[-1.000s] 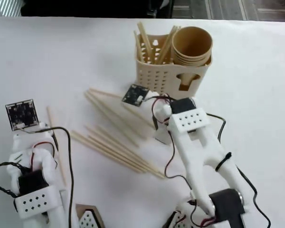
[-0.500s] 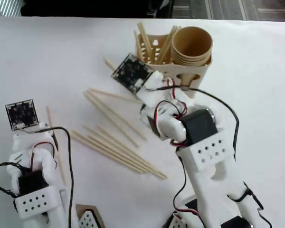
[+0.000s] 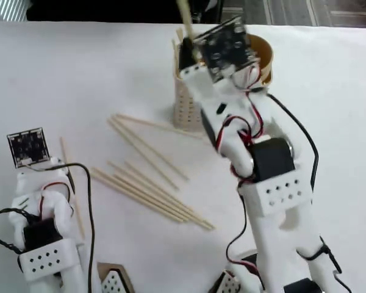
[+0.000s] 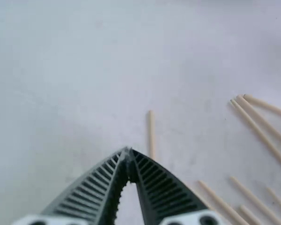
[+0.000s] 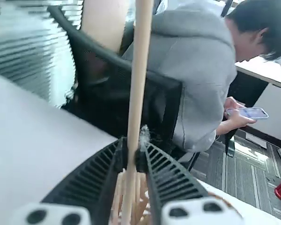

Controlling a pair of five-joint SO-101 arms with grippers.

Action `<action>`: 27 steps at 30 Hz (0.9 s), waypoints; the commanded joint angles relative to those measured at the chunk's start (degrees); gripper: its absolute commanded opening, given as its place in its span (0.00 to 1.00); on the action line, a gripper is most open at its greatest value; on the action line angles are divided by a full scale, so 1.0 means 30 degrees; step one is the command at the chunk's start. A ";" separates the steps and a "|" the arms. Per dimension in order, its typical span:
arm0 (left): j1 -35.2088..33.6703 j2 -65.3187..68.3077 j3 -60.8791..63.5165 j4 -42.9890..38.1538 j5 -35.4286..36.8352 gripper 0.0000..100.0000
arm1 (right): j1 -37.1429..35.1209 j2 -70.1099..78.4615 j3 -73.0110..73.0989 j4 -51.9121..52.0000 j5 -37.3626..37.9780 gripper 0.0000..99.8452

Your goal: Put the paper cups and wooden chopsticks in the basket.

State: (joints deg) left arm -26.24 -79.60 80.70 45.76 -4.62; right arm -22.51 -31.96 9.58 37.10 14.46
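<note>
You are partway through. The paper cups (image 3: pixel 267 56) sit stacked in the basket (image 3: pixel 184 108) at the far side of the surface (image 3: pixel 73 73), so that half of the job looks finished; some standing chopsticks (image 5: pixel 118 197) show just below the right pincer, apparently already in the basket.

Your right pincer (image 5: pixel 133 157) is clenched on one wooden chopstick (image 5: pixel 140 70), held roughly upright with the arm raised over the basket; my guess is that this one is about to go in, though it is not yet released.

Your left pincer (image 4: pixel 129 154) is clenched on nothing; it hangs low over the surface, with a single chopstick (image 4: pixel 151 133) lying just beyond its tips.

What is left is the loose chopsticks (image 3: pixel 152 195): a fanned bunch on the surface between the two arms, a few more nearer the basket, and the single one beside the left arm. By my reckoning a good share of the chopsticks has yet to be carried over, so the task is perhaps half done.
</note>
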 commanded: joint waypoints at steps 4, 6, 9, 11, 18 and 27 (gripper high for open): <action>-0.0161 -0.0366 -0.0147 -0.0381 0.0000 0.03 | 0.1509 0.2183 0.1084 -0.6374 -0.1641 0.02; -0.0161 -0.0366 -0.0147 -0.0381 0.0000 0.03 | 0.1538 0.3150 0.1465 -0.7516 -0.1641 0.02; -0.0161 -0.0366 -0.0147 -0.0381 0.0000 0.03 | 0.1538 0.4527 0.2081 -0.8542 -0.1641 0.02; -0.0161 -0.0366 -0.0147 -0.0381 0.0000 0.03 | 0.1568 0.5377 0.2579 -0.9099 -0.1641 0.02; -0.0103 -0.0366 -0.0147 -0.0381 0.0000 0.03 | 0.1568 0.6549 0.3370 -0.7927 -0.1553 0.07; -0.0103 -0.0366 -0.0117 -0.0381 0.0000 0.03 | 0.1421 0.3385 0.0615 -0.0044 -0.1612 0.01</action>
State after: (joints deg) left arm -26.24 -79.60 80.70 45.76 -4.62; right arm -18.37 -15.25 16.00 28.57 9.80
